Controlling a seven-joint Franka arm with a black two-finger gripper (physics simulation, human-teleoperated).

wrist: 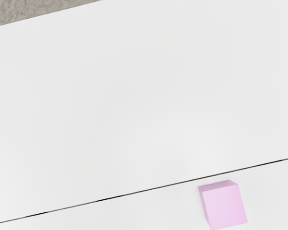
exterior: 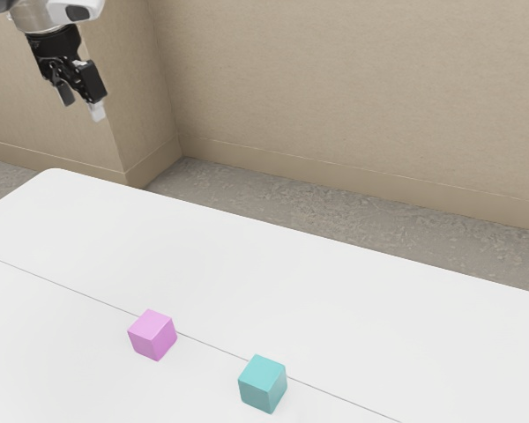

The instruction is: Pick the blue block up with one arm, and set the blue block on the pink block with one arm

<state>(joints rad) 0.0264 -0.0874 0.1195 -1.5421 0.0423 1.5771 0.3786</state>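
Sim render, exterior view: the arm (exterior: pixel 53 22) hangs high above the white bench (exterior: pixel 353 282), well off to the exterior view's left of the pink block (exterior: pixel 152 334), jaws apart w/ nothing between them. The pink block sits just beside a thin seam (exterior: pixel 212 348). The blue block (exterior: pixel 263 383) (closer to teal) rests near the pink block, on the exterior view's right of it, not touching.
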